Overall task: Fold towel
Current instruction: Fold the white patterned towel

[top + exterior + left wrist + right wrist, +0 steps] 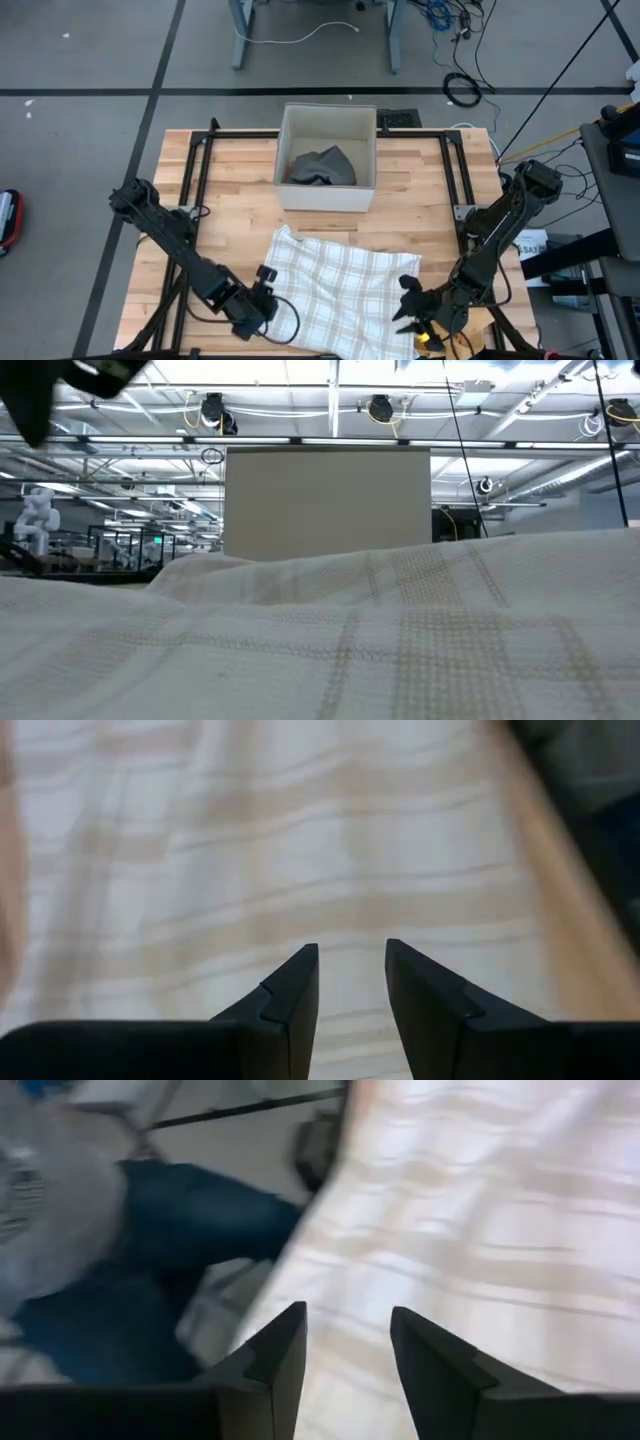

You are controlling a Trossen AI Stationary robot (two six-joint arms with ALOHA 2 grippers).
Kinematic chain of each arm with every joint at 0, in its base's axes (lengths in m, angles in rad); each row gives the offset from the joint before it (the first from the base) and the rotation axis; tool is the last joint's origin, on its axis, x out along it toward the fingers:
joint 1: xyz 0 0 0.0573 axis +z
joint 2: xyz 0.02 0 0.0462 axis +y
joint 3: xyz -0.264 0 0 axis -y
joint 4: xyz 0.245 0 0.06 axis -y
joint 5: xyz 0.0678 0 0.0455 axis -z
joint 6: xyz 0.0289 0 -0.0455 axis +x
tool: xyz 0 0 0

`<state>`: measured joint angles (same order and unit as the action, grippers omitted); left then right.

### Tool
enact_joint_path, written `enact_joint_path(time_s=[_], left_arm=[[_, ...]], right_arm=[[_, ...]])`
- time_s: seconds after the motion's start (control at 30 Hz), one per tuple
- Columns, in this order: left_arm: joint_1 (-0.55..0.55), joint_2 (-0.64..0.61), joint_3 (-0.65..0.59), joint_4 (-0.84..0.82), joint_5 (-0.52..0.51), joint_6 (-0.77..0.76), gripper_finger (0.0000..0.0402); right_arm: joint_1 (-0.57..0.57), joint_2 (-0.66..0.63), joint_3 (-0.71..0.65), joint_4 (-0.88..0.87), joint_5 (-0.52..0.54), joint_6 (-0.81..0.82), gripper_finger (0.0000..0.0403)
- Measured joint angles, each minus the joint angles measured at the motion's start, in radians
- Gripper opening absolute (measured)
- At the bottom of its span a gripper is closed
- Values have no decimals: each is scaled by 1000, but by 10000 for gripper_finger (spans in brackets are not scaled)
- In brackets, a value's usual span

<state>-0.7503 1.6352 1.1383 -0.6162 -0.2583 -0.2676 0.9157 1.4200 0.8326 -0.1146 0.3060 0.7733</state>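
A white towel with beige checks [340, 290] lies spread on the wooden table [240, 180], near its front edge, and fills the lower half of the low view [330, 640]. My left gripper [268, 278] stands open at the towel's left edge, its fingertips well above the cloth [350, 955]. My right gripper [405, 300] stands open at the towel's right edge [347, 1315], and the cloth [480, 1230] runs on past its fingers. Nothing shows between either pair of fingers.
A white bin [327, 155] with a crumpled grey cloth [322, 166] inside stands at the table's far middle, and it rises behind the towel in the low view [328, 500]. A black frame [200, 160] runs along the table's sides. A person's blue trouser leg [180, 1220] shows beyond the near edge.
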Motion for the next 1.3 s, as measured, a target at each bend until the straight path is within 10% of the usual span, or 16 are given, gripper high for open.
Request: enact_joint_path(time_s=[0.37,1.3], left_arm=[[106,1,-270,241,49,-13,124],[187,-1,-394,286,56,-64,124]], right_arm=[[-33,24,0,-212,271,103,139],[-511,312,5,-266,118,-217,139]])
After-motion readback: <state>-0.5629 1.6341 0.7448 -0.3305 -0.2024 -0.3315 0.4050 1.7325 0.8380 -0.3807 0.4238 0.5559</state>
